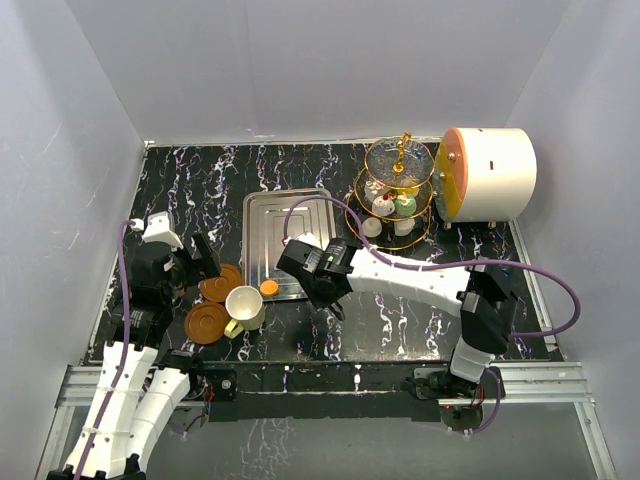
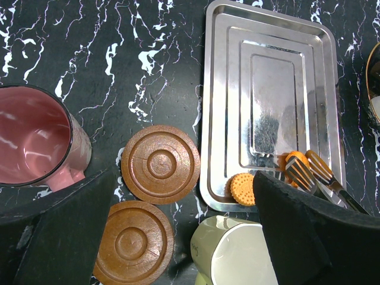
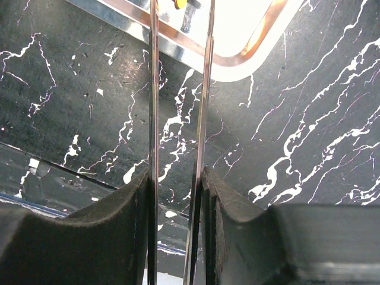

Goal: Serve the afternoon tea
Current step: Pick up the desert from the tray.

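Note:
My left gripper (image 2: 184, 237) hangs open over two brown saucers (image 2: 160, 163) (image 2: 132, 242), with the cream cup (image 2: 237, 252) under it standing upright. Left of it stands the pink cup (image 2: 35, 142). My right gripper (image 3: 176, 178) is shut on a pair of metal tongs (image 3: 153, 89). Their tips (image 2: 309, 172) sit at an orange cake (image 2: 294, 161) in the near corner of the steel tray (image 2: 270, 89). A round orange biscuit cake (image 2: 242, 189) lies beside it. The three-tier glass stand (image 1: 397, 190) at the back right carries several small cakes (image 1: 383, 205).
A big white cylinder with an orange end (image 1: 490, 172) lies right of the stand. The tray (image 1: 285, 240) is in the middle of the black marbled table, the cream cup (image 1: 244, 305) and saucers (image 1: 206, 322) to its near left. White walls enclose three sides.

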Controlling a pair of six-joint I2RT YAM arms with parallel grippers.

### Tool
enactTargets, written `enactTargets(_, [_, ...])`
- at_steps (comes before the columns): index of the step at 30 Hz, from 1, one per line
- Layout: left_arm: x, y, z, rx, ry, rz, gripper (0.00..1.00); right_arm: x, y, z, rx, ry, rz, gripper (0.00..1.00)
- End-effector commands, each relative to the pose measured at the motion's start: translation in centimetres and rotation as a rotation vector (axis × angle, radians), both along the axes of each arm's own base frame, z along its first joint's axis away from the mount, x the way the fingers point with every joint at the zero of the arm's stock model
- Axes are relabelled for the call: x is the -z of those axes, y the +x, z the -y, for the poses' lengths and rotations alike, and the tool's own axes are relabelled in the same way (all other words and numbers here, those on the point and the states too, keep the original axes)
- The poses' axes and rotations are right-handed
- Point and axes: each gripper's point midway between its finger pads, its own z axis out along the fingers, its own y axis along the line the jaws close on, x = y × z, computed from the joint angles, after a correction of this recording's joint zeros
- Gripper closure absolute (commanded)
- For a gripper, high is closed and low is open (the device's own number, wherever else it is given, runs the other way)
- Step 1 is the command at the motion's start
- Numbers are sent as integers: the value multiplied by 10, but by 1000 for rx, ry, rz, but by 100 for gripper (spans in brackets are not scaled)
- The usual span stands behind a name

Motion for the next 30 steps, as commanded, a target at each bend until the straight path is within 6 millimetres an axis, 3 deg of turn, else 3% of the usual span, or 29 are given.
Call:
enactTargets(1, [-10, 1, 0, 5, 2, 25, 1, -31, 9, -17, 13, 115, 68, 78])
enactTargets(11, [-10, 1, 1, 6, 2, 23, 1, -7, 4, -11, -13, 30, 18, 73])
enactTargets(19, [-10, 1, 1, 6, 2, 23, 1, -10, 8, -13, -21, 22, 30, 60])
enactTargets(24, [-10, 1, 1, 6, 2, 22, 1, -9, 8, -12, -25, 6, 28, 61])
enactTargets(30, [-9, 2, 1, 7, 2, 21, 1, -14, 7, -12, -25, 15, 30, 71])
